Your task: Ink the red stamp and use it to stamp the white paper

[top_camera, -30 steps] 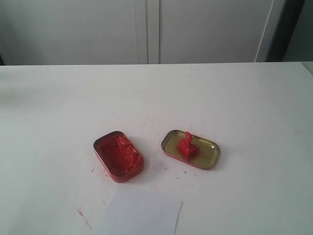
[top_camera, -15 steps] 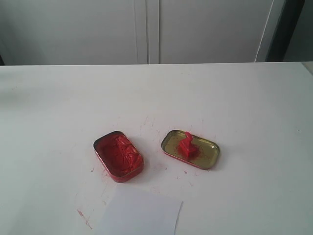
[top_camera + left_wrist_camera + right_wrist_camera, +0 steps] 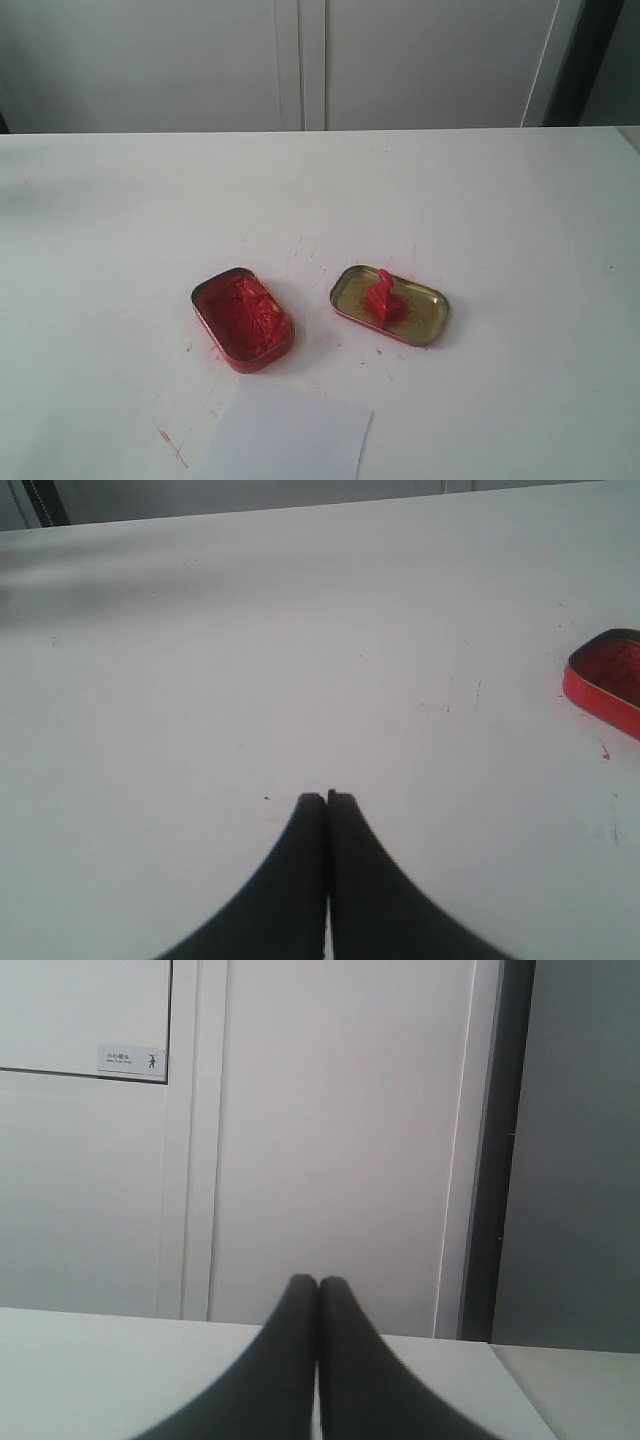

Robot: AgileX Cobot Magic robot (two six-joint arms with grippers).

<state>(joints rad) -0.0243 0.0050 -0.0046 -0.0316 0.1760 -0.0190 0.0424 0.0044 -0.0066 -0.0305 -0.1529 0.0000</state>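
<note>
The red stamp (image 3: 381, 294) stands in the gold tin lid (image 3: 425, 311) right of the table's middle. Left of it sits the open tin of red ink paste (image 3: 243, 317), whose end also shows in the left wrist view as a red tin (image 3: 608, 680). The white paper (image 3: 285, 433) lies at the front edge, below the tins. Neither arm appears in the exterior view. My left gripper (image 3: 327, 798) is shut and empty over bare table, well away from the tin. My right gripper (image 3: 318, 1282) is shut and empty, pointing at the white cabinet wall.
Red ink smears (image 3: 172, 446) and specks mark the white table (image 3: 520, 220) around the tins and left of the paper. White cabinet doors (image 3: 300, 60) stand behind the table's far edge. A dark strip (image 3: 510, 1140) runs beside the cabinet.
</note>
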